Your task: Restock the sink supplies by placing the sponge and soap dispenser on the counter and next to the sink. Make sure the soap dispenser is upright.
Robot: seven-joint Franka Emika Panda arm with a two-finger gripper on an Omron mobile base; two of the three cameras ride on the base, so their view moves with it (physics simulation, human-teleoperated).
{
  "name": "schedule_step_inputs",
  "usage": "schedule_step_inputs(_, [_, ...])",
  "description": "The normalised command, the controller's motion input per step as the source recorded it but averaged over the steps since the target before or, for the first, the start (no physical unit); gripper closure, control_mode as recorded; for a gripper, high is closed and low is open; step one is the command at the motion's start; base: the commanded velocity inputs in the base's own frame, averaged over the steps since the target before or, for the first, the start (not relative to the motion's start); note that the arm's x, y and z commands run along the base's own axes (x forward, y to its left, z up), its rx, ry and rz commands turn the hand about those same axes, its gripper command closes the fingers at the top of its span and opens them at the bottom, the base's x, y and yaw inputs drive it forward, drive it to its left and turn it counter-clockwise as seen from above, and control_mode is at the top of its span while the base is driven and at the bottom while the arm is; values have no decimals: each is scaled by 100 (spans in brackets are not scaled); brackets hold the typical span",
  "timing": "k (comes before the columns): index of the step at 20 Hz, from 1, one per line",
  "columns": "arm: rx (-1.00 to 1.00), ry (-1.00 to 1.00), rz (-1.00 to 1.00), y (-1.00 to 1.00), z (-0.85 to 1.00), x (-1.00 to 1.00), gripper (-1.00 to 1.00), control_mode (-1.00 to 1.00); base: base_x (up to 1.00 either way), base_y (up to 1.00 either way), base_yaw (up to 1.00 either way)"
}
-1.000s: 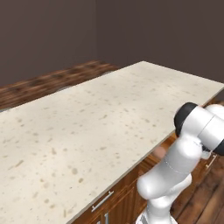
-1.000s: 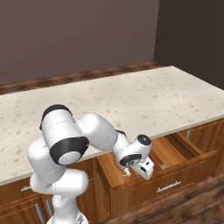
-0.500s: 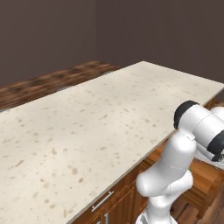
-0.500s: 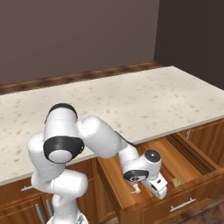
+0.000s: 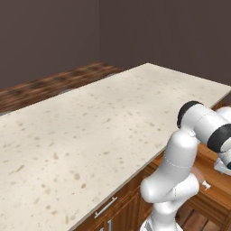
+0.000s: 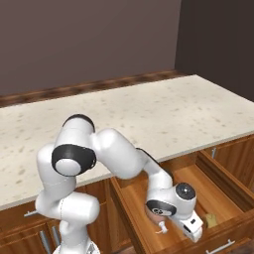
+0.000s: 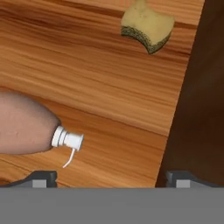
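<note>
Left base view: the beige speckled counter [image 5: 90,122] is seen over brown cabinets, with the white arm bent down past its front edge toward an open drawer [image 5: 216,191]. Right base view: the arm is reached down into the open wooden drawer [image 6: 198,188]; the gripper [image 6: 192,229] is held low over the drawer floor, a small yellowish sponge [image 6: 212,220] lies near the drawer's front right corner, and a reddish-brown bottle [image 6: 155,212] is partly seen under the wrist. Hand view: the soap bottle [image 7: 26,131] is found lying on its side on the drawer floor, pale pump top [image 7: 68,140] pointing right; the sponge [image 7: 147,25] lies well apart from it. The claw is spread wide, nothing held between the fingertips [image 7: 41,177].
</note>
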Motion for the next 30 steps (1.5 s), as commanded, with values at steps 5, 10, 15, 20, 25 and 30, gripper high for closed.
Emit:
schedule_step_inputs(5, [0, 2, 29, 15, 3, 34, -100, -100, 0, 0, 0])
schedule_step_inputs(10, [-2, 0, 38, 40, -4, 5, -100, -100, 0, 0, 0])
schedule_step_inputs(15, [-12, -2, 32, 67, -5, -9, -100, -100, 0, 0, 0])
schedule_step_inputs(20, [-18, 0, 18, 91, -1, 0, -100, -100, 0, 0, 0])
schedule_step_inputs(25, [-18, 5, 11, 41, -17, 3, -100, -100, 0, 0, 0])
schedule_step_inputs(30, [-7, 8, 8, 4, -36, 16, -100, -100, 0, 0, 0])
